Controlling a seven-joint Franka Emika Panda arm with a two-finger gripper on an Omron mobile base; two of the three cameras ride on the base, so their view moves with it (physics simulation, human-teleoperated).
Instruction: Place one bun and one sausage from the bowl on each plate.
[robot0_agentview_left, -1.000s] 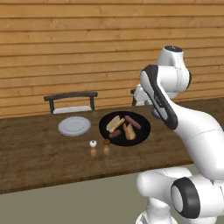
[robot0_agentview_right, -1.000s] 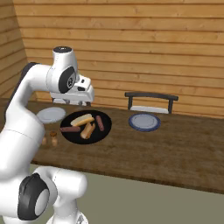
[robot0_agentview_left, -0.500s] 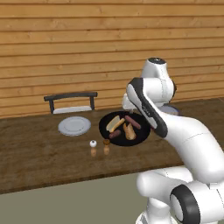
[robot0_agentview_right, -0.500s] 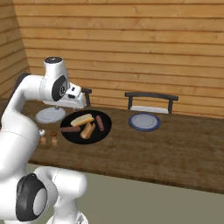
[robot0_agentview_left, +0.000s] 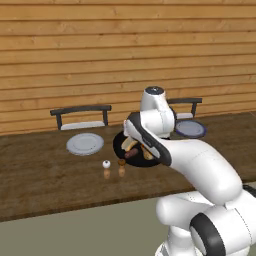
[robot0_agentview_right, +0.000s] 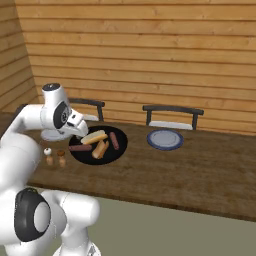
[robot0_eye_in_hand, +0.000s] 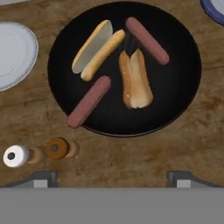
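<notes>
Landmark is the bowl, black, round, sitting on the wooden counter; also seen at and partly behind the arm at.

Left of the bowl in the hand view: a light grey plate, near the bowl's rim but apart from it, empty; same plate at. Below-left of the bowl, two small shakers side by side, the white-topped shaker and the brown-topped shaker, close to the bowl's edge, not touching it.

Inside the bowl, left to right: one sausage lying diagonally at the lower left, its end on the rim; one bun diagonal in the upper left; second bun, split side up, near the centre, upright in the view; second sausage diagonal in the upper right. Buns and sausages lie apart from each other or nearly so.

Upper right of the bowl: second plate, bluish rim, just clipped by the frame; whole at, empty, well right of the bowl.

Gripper hangs above the bowl's near edge, fingertips spread wide, nothing between them.
</notes>
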